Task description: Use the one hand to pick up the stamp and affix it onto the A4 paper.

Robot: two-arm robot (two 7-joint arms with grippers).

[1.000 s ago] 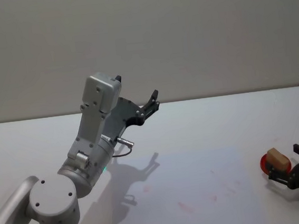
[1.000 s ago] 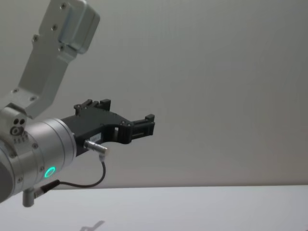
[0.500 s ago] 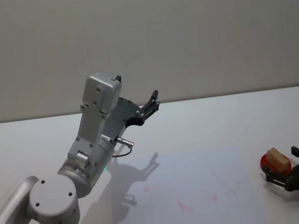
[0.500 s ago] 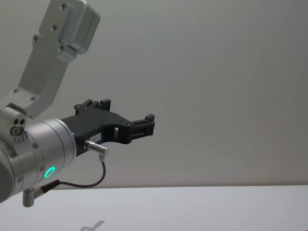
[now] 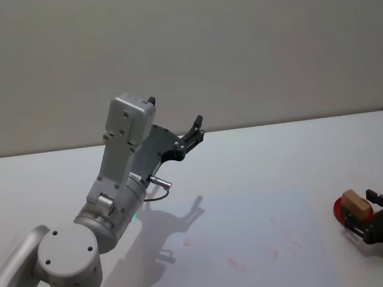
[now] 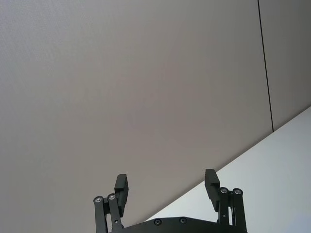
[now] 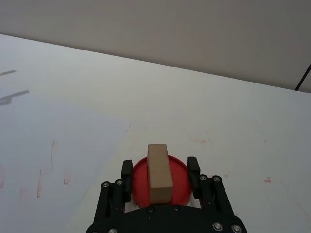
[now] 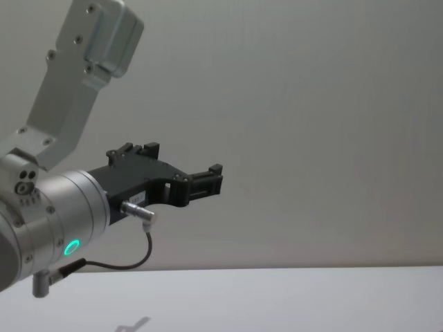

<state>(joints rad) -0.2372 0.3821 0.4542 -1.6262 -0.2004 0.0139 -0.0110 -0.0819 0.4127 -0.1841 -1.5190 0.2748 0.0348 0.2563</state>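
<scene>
**A:** What do we have around the A4 paper (image 5: 255,239)?

**B:** It lies flat on the white desk (image 5: 280,152), with faint red marks on it. The stamp (image 5: 353,205) stands upright on the bare desk just off the paper's right edge. It is a wooden block handle (image 7: 159,170) on a round red base (image 7: 181,183).

**A:** And the right hand (image 5: 361,210)?

**B:** We see it low at the desk beyond the paper's right edge, closing, with the stamp between its fingers. From the head view we cannot judge the gap. The right wrist view settles it for us: the handle stands free in the middle and the fingers (image 7: 193,170) flank the red base. Whether they touch that base we cannot tell.

**A:** What stands near the sheet on the other side?

**B:** The left arm (image 5: 122,164) rises from the desk left of the paper, and its shadow (image 5: 179,223) falls across the paper's left part. The left wrist view shows us the left hand (image 6: 165,185) spread wide, facing the grey wall (image 5: 236,44).

**A:** Does the chest view add anything for us?

**B:** It gives us that arm from the side, held high above the desk, with a green light (image 8: 71,247) glowing on the wrist.
</scene>
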